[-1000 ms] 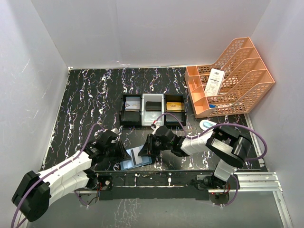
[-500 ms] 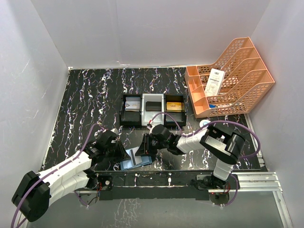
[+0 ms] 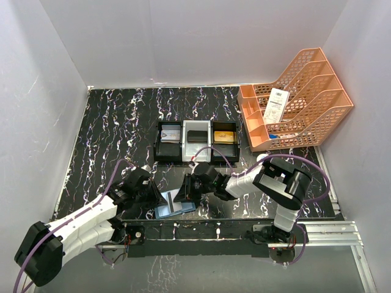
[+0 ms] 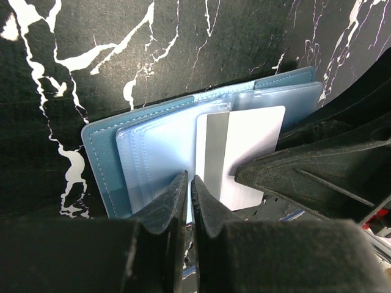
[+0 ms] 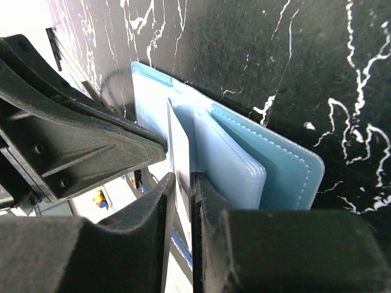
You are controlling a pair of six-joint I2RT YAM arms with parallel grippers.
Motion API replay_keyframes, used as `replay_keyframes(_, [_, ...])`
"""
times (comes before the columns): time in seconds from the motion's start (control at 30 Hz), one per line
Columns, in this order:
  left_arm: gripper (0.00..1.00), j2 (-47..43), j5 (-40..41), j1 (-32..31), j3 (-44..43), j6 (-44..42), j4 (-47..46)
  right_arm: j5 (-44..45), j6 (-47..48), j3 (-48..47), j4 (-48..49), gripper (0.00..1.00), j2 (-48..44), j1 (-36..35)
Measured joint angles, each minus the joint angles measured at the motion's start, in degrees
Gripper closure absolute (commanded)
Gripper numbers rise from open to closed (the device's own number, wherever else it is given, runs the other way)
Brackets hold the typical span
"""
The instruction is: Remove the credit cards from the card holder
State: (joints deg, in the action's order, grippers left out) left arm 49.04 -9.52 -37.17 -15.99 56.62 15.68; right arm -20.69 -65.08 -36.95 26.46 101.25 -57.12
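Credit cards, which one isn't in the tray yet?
The white card with a grey stripe, poking from the teal card holder; grey, black and gold ones lie in tray compartments.

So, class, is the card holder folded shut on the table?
No, the card holder lies open, its clear pockets and a pale card showing.

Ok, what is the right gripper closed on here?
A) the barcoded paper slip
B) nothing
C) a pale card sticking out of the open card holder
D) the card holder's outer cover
C: in the right wrist view the right gripper pinches the thin edge of the pale card, which stands out of the card holder.
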Motion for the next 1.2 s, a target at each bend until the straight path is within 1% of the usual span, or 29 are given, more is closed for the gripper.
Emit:
replay_keyframes(0.13, [0.93, -0.09, 0.13, -0.04, 0.0, 0.02, 0.11, 0.28, -0.11, 0.48, 0.61, 0.87, 0.0, -0.22])
replay_keyframes(0.2, [0.94, -0.09, 0.13, -0.04, 0.0, 0.04, 0.11, 0.2, -0.48, 0.92, 1.31, 0.83, 0.0, -0.24])
replay_keyframes(0.27, [0.93, -0.09, 0.13, -0.04, 0.0, 0.09, 0.13, 0.2, -1.16, 1.27, 1.95, 0.82, 0.0, -0.26])
replay_keyframes(0.53, [0.93, -0.13, 0.13, -0.04, 0.0, 0.37, 0.15, 1.64, -3.98, 2.43, 4.13, 0.84, 0.0, -0.59])
replay_keyframes(0.83, [0.94, -0.13, 0.15, -0.04, 0.0, 0.44, 0.17, 1.88, -4.7, 2.56, 5.79, 0.86, 1.11, -1.22])
replay_keyframes(0.9, [0.94, -0.13, 0.13, -0.04, 0.0, 0.44, 0.17, 1.81, -4.94, 2.43, 6.23, 0.88, 1.57, -1.46])
replay_keyframes(1.07, [0.94, -0.42, 0.24, -0.04, 0.0, 0.44, 0.48, 1.66, -5.53, 2.05, 6.8, 1.0, 2.21, -1.68])
replay_keyframes(1.2, [0.94, -1.03, 0.57, -0.04, 0.04, 0.44, 1.07, 1.73, -5.4, 1.86, 7.19, 1.0, 2.16, -1.7])
